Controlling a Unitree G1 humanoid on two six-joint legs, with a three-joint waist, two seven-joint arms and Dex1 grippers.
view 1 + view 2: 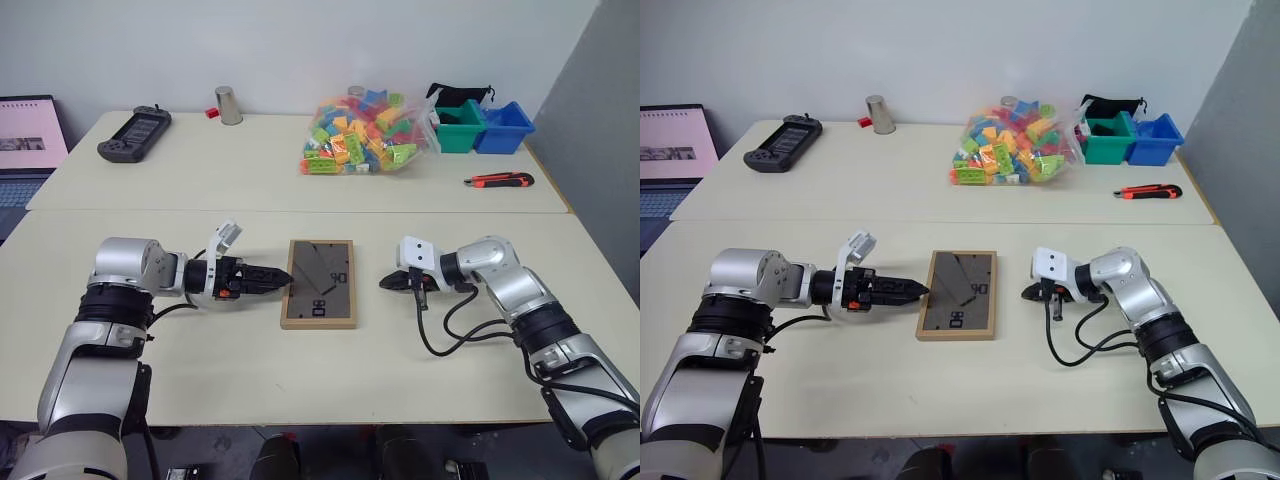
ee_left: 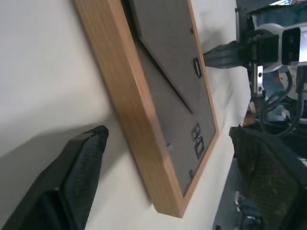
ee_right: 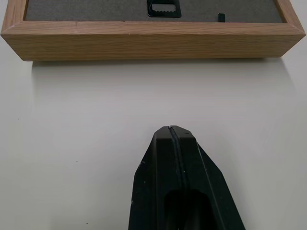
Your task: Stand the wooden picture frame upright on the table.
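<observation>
The wooden picture frame (image 1: 320,283) lies flat on the near table (image 1: 200,350), dark back panel up, with its stand flap and black metal hangers showing. My left gripper (image 1: 280,281) points right at the frame's left edge, tips at or just short of the wood. It is open: in the left wrist view one finger (image 2: 76,177) rests low beside the frame (image 2: 134,120) and the other stands far off. My right gripper (image 1: 385,283) is shut and empty, a short gap from the frame's right edge. The right wrist view shows its joined tips (image 3: 170,129) facing the wood side (image 3: 144,40).
On the far table are a black game console (image 1: 134,133), a metal cup (image 1: 229,105), a bag of coloured bricks (image 1: 365,132), a green bin (image 1: 460,125), a blue bin (image 1: 503,127) and a box cutter (image 1: 498,180). A laptop (image 1: 25,140) sits at far left.
</observation>
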